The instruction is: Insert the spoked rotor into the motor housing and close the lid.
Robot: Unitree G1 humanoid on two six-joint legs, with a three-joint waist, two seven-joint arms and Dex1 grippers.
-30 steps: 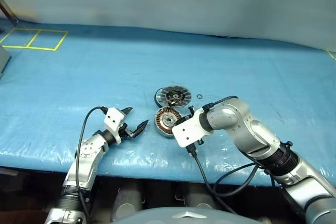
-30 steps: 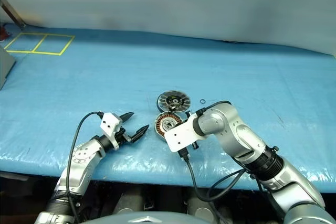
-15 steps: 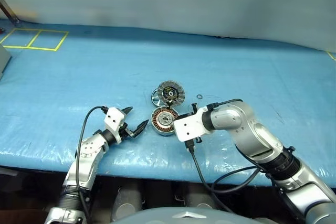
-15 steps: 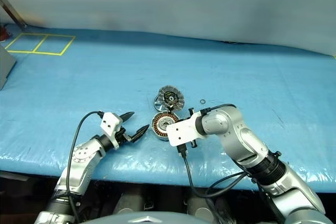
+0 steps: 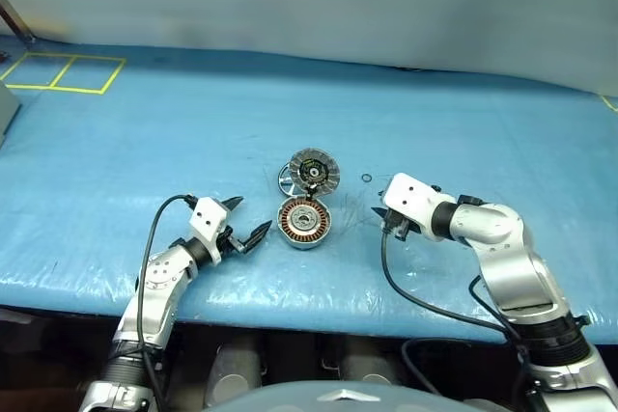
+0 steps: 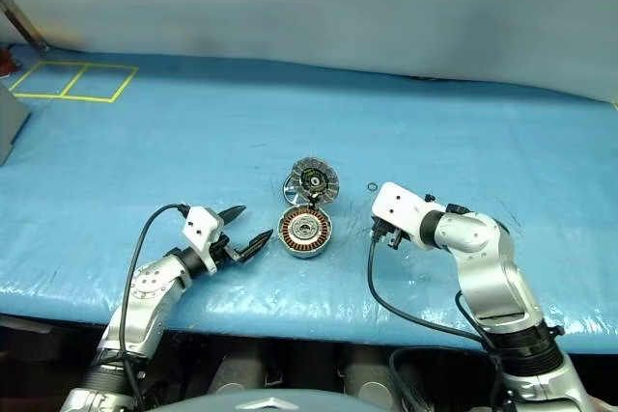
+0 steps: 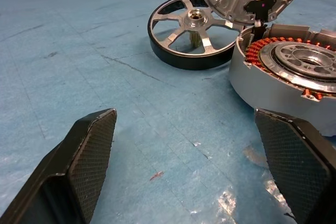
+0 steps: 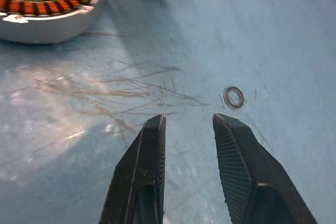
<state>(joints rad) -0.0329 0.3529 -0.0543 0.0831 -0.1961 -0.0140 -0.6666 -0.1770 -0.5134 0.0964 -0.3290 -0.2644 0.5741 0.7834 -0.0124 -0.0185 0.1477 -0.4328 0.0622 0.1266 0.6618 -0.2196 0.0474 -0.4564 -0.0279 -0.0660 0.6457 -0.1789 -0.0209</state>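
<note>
Two grippers empty: left gripper [image 5: 249, 222] spread wide, right gripper [image 8: 188, 124] narrowly parted. Spoked rotor [image 7: 188, 31], at 11 o'clock from motor housing [image 5: 305, 222], is overhung by tilted lid [image 5: 314, 171]; lid risks being knocked shut during pickup.

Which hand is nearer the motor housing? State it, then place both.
Left. The left hand sits open just beside the motor housing, on its left. The right hand is slightly farther off on its right, partly open and empty.
</note>
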